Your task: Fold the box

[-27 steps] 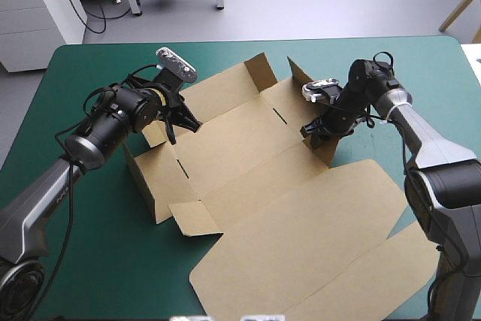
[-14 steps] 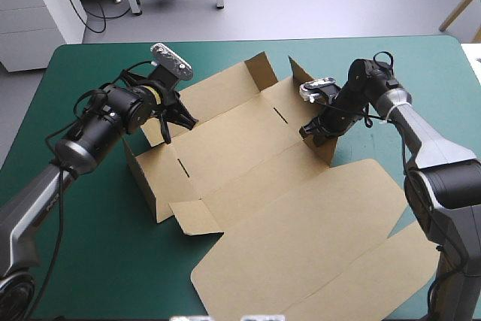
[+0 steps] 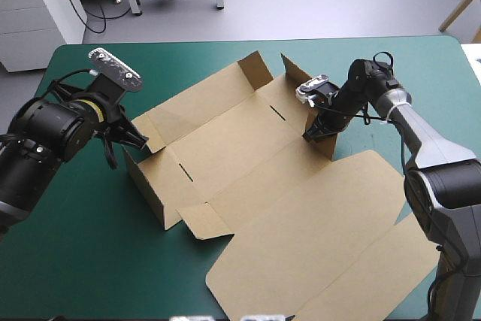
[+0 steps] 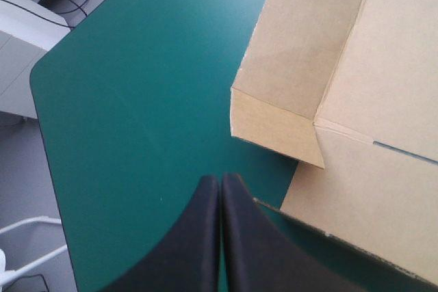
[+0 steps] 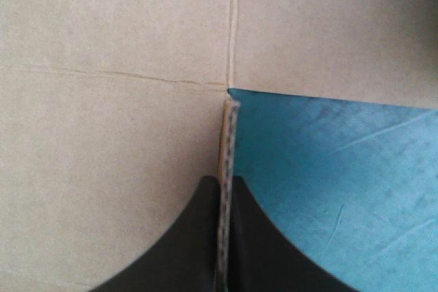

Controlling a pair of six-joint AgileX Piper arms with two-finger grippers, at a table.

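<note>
High view and wrist views combined: the cut brown board box is spread mid-table on the teal-green cover, lid flat nearest, the left gripper pressed together empty just beside its left wall, the right gripper clamped on the farther raised right wall's edge.

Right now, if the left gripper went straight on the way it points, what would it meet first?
Probably the teal-green cover, just beside the box and its raised corner; the left gripper might clip it, depth unclear.
</note>
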